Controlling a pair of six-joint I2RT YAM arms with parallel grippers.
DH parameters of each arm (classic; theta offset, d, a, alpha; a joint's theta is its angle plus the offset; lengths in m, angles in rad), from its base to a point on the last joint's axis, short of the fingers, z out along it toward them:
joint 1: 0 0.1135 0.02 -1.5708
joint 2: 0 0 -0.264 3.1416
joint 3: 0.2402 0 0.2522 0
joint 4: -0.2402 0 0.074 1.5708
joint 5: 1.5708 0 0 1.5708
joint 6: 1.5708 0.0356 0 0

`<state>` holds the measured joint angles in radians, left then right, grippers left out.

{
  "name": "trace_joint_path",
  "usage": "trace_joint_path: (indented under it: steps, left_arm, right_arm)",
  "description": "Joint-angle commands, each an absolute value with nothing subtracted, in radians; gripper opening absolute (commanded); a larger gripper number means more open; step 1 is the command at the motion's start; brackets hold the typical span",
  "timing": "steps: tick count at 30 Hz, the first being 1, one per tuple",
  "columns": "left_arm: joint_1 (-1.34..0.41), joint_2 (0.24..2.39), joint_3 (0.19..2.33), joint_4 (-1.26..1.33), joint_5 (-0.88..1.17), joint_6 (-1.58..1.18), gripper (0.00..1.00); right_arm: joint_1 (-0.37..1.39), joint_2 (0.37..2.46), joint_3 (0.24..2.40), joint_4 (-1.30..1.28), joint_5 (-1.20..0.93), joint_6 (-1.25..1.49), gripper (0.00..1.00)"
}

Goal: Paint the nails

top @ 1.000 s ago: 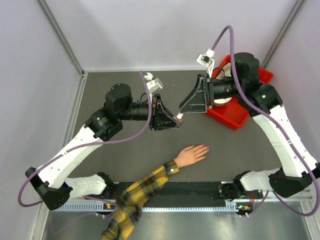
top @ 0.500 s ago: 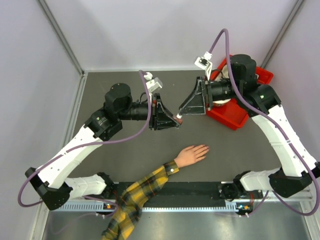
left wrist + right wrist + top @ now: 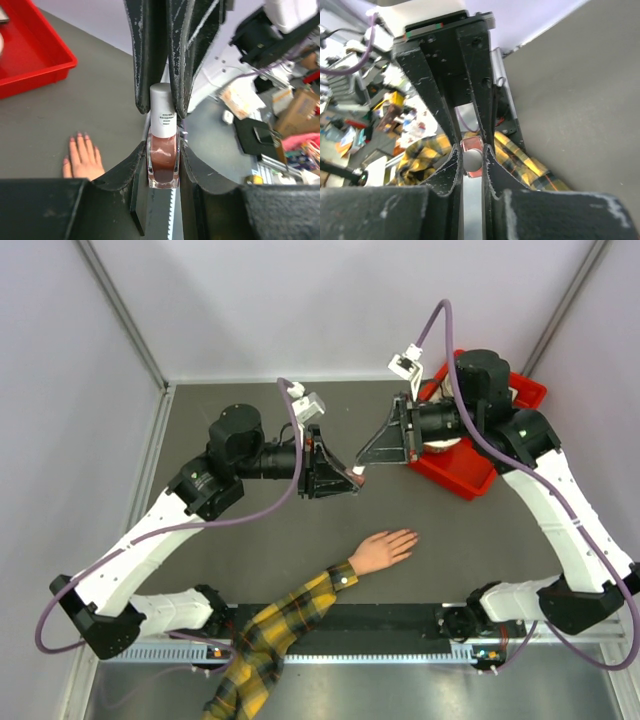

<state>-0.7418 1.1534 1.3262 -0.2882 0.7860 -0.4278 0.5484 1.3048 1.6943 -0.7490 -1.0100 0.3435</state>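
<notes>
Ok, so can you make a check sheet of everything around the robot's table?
Surface: dark grey table, flat and matte.
Job's things: mannequin hand lies flat in a plaid sleeve; its nails look painted pink. The nail polish bottle is held in the air, white cap on.
Clutter: red tray at the far right, with something white partly hidden inside.
Grippers: left hand is shut on the bottle's glass; right hand is shut just short of the cap.
Cables: left purple cable and right purple cable loop along their arms.
Surroundings: pale walls; boxes beyond the table.
</notes>
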Motion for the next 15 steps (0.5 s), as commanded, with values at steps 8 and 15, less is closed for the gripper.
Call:
trace_joint_path:
  steps: [8,15]
  left_arm:
    - [-0.827,1.189,1.307,-0.047,-0.277,-0.056,0.00]
    - [-0.845,1.337,1.267,0.210,-0.376,0.022,0.00]
  right_arm:
    - [0.833,1.376,1.876,-1.023,0.100,0.746,0.00]
    - [0.925,1.497,2.029,-1.032,0.299,0.855,0.00]
